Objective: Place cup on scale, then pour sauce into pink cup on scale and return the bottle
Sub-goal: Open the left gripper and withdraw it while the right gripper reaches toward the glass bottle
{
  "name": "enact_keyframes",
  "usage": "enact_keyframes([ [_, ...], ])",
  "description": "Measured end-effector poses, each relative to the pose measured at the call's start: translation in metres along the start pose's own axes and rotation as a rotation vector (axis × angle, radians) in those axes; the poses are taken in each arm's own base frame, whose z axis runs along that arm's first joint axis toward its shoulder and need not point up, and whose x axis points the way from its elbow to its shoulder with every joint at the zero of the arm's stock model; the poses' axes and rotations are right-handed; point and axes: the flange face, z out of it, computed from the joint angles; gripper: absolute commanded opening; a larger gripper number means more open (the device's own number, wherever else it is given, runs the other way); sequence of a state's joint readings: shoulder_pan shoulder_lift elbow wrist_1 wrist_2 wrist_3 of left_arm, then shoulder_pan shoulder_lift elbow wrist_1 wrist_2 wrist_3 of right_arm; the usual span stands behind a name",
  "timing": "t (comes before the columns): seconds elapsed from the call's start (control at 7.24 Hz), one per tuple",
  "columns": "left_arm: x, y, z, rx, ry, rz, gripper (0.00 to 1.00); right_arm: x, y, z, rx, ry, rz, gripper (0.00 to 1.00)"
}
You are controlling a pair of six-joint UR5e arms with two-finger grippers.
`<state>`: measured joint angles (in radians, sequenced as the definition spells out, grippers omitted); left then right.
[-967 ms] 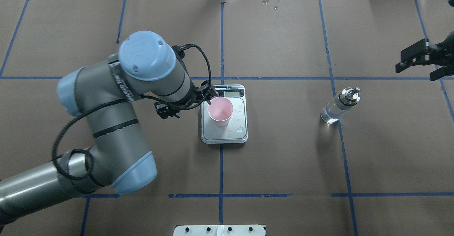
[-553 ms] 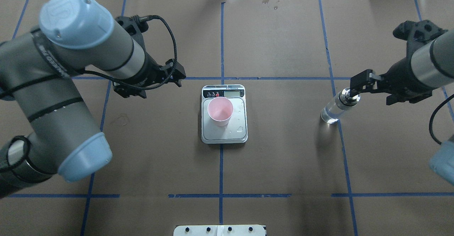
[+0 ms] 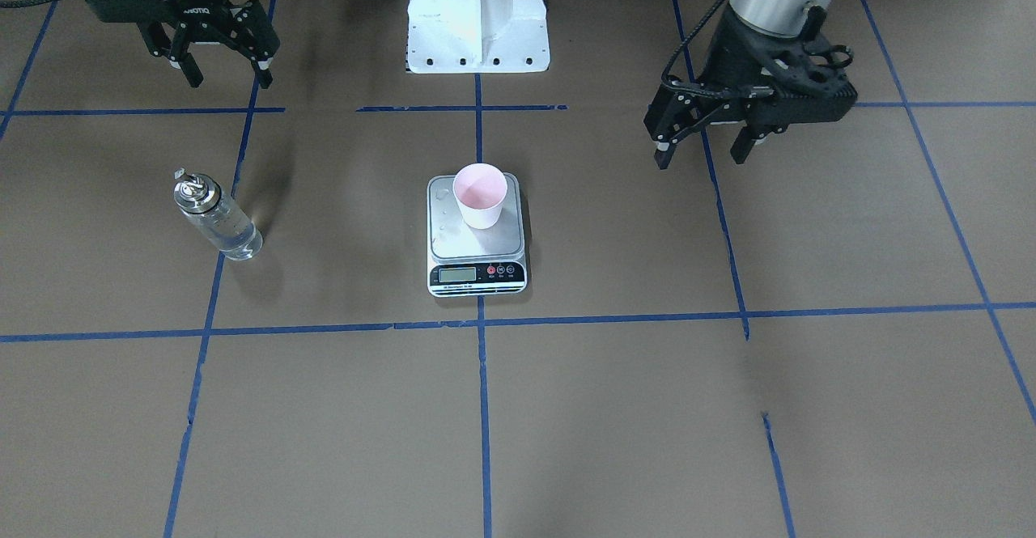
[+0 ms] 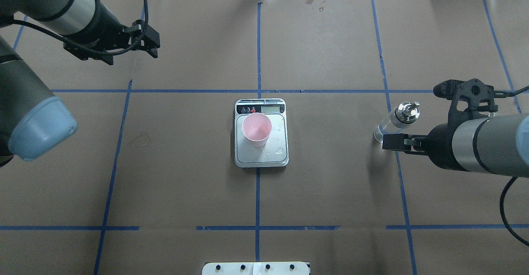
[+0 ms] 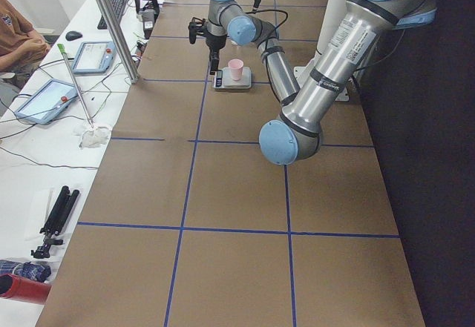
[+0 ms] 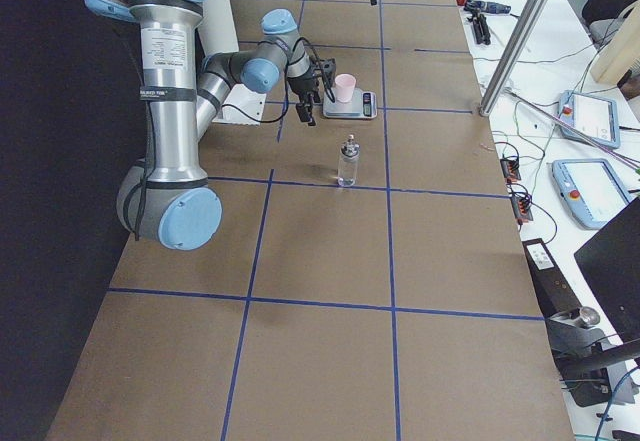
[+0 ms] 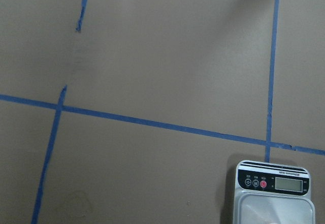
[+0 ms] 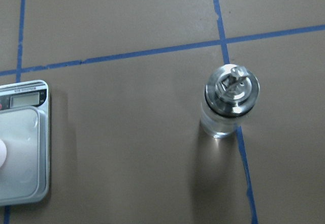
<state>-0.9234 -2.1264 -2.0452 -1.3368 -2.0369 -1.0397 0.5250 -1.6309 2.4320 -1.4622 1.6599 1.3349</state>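
One cup point(image 3: 480, 195) on one scale point(image 3: 476, 273), one bottle point(image 3: 217, 218) near right fingers point(image 3: 193, 69); left fingers point(image 3: 662, 146) and right both wide, empty; brown table point(image 3: 647, 408), blue lines point(image 3: 483, 408).

The table point(image 4: 330, 184), covered in brown paper and crossed by blue tape lines point(image 4: 165, 91), carries the scale point(image 4: 275, 153) near its middle on one line. The bottle point(image 4: 390, 126) stands upright on another line, well apart.

White lettering point(image 3: 199, 11) ending "OTIQ" stands on the right claw point(image 3: 231, 78); nothing else is legible.
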Motion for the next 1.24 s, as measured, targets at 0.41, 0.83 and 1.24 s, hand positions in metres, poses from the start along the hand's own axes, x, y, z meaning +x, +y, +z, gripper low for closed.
enact_keyframes([
  [0.41,-0.033,-0.01,-0.005,0.021,-0.031,0.118,1.0,0.079,0.012,0.04,0.207,-0.039,-0.157,1.0],
  [0.83,-0.052,-0.012,-0.007,0.027,-0.049,0.165,1.0,0.088,0.014,0.073,0.321,-0.088,-0.217,1.0],
  [1.24,-0.086,-0.017,-0.005,0.023,-0.087,0.273,1.0,0.11,0.019,0.111,0.395,-0.107,-0.284,1.0],
])
